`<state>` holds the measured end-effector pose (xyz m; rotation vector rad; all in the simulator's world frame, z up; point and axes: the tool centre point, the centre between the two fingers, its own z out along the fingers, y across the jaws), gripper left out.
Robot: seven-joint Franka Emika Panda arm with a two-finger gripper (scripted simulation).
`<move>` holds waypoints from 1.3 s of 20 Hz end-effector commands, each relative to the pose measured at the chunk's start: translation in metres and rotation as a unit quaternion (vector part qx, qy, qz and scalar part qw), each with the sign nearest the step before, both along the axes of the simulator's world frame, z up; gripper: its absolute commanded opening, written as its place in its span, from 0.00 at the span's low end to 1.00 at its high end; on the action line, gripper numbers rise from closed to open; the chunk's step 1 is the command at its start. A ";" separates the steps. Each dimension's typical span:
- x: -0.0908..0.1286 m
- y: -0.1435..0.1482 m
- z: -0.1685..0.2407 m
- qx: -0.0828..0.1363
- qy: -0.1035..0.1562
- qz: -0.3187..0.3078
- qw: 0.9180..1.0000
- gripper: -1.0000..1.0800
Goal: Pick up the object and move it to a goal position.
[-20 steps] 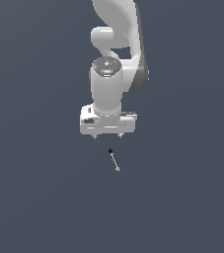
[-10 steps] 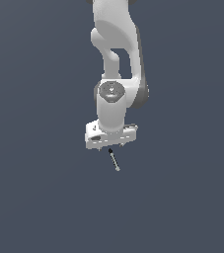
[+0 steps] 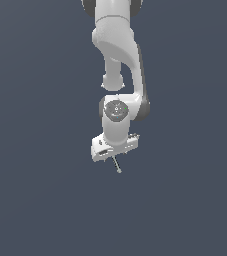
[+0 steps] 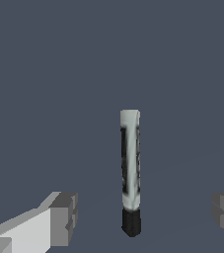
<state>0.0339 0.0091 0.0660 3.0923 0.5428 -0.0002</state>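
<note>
Franka gripper (image 4: pixel 143 217) w/ jaws spread wide, one grey finger (image 4: pixel 64 217) on either side of the rod (image 4: pixel 130 168) and neither touching it, seen from the wrist cam. The rod, light grey shaft w/ black tip, lies flat on the dark slate-blue floor (image 4: pixel 44 74) in the gap btwn the fingers, black tip nearest the gripper, grey end pointing away from it.

In the exterior view the gripper (image 3: pixel 114 150) hangs low, directly over the rod (image 3: pixel 117 165); only the rod's far grey end pokes out from under the hand, toward the viewer. The white arm (image 3: pixel 119 55) rises above the gripper, wrist joint just over the hand, upper links running out of frame at the top.
</note>
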 end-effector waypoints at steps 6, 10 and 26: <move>0.001 0.001 -0.007 0.001 0.001 0.006 1.000 0.96; 0.000 0.001 -0.018 0.001 0.001 0.007 1.000 0.96; 0.001 0.002 -0.056 0.001 0.000 0.009 1.000 0.00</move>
